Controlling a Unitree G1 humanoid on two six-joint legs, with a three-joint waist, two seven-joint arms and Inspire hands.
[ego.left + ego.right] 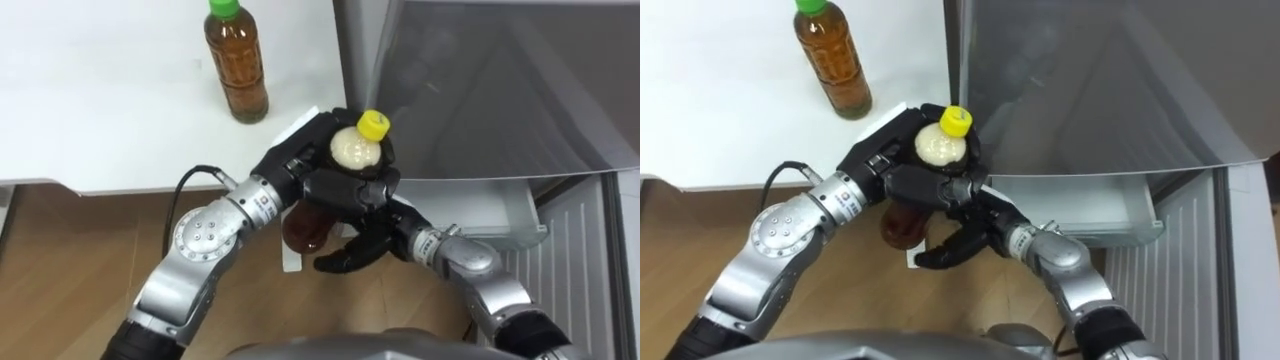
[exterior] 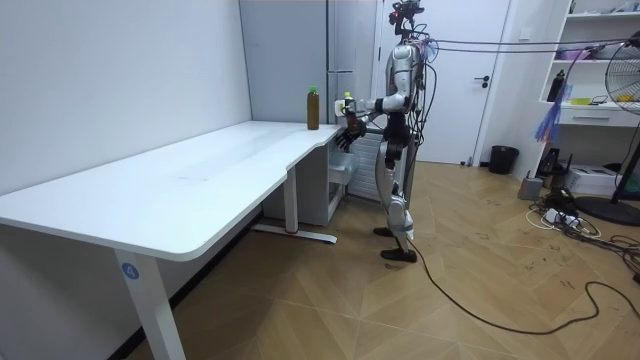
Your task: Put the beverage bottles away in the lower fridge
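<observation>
At the desk edge, the left hand is gripping a bottle, its black fingers curling tightly round the shoulder. The bottle is pointing cap up, clear of the desk, showing a yellow cap, a pale neck and a dark brown body. At 6 o'clock of it, the right hand is cupping loosely, fingers fully spread; contact cannot be told. A second bottle, green-capped and amber, is standing on the smooth white desk at 11 o'clock. A grey fridge is rising at 3 o'clock.
</observation>
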